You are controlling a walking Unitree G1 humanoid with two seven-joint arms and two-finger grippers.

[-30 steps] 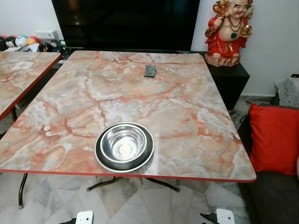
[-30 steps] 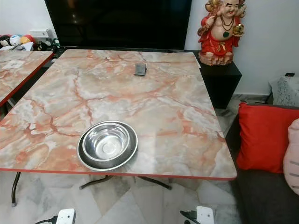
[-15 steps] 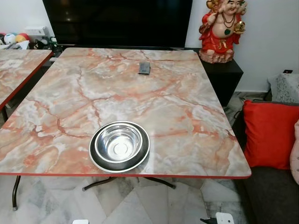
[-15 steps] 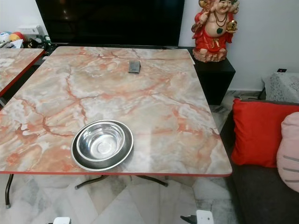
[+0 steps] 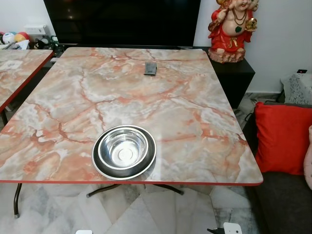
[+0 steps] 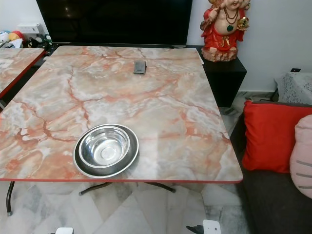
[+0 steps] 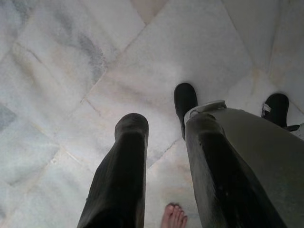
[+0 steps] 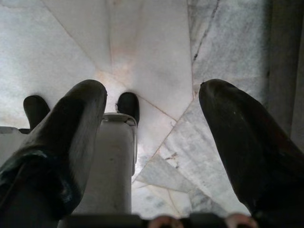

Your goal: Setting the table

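Observation:
A shiny steel bowl (image 5: 124, 148) sits inside a dark round plate (image 5: 100, 163) near the front edge of the marble-patterned table (image 5: 185, 112). Both arms hang low below the table edge. In the left wrist view my left gripper (image 7: 166, 130) points down at the pale tiled floor, its fingers (image 7: 126, 166) apart with nothing between them. My right gripper (image 8: 152, 102) also points at the floor, open and empty.
A small dark flat object (image 5: 150, 68) lies at the table's far side. A second marble table (image 5: 17, 73) stands to the left. A red statue (image 5: 229, 29) on a black cabinet and a red cushion (image 5: 282, 139) are to the right. A person's bare toes (image 7: 174, 217) show on the floor.
The camera has drifted a little, so the table sits slightly differently in the picture. The bowl, the plate and the dark object have not moved on the table.

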